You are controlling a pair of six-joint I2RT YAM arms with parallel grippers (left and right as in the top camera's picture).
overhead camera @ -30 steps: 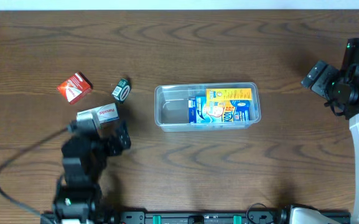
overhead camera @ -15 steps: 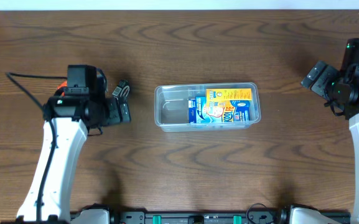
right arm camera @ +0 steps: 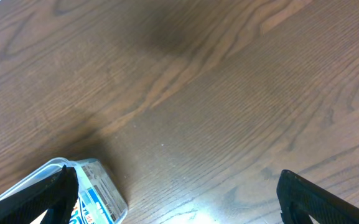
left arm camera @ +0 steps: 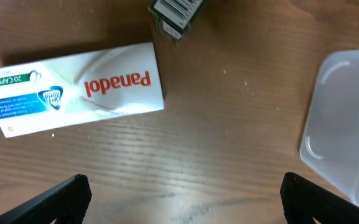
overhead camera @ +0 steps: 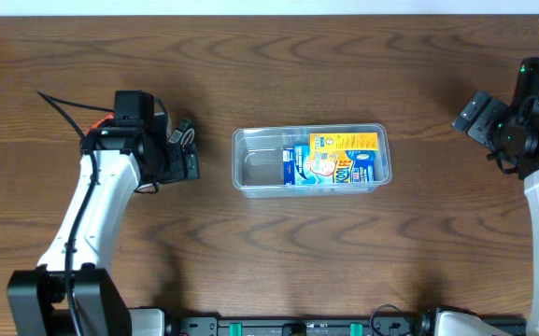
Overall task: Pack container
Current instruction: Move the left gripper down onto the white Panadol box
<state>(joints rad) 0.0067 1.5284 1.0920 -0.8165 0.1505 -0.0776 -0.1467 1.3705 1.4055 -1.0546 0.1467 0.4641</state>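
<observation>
Wooden table (overhead camera: 278, 261): container (overhead camera: 255, 168) at centre, several blue and yellow boxes (overhead camera: 334, 159) inside. Panadol box (left arm camera: 73, 87), small dark box (left arm camera: 176, 12) unpacked, toward left edge. Left hand (left arm camera: 182, 193), right hand (right arm camera: 176, 193) spread, empty. Packing partway.

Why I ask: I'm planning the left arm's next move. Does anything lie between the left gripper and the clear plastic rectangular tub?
Nothing visible does. Only bare wooden table separates the open left gripper from the clear plastic rectangular tub; the white Panadol carton and small dark box lie outside that gap.
</observation>
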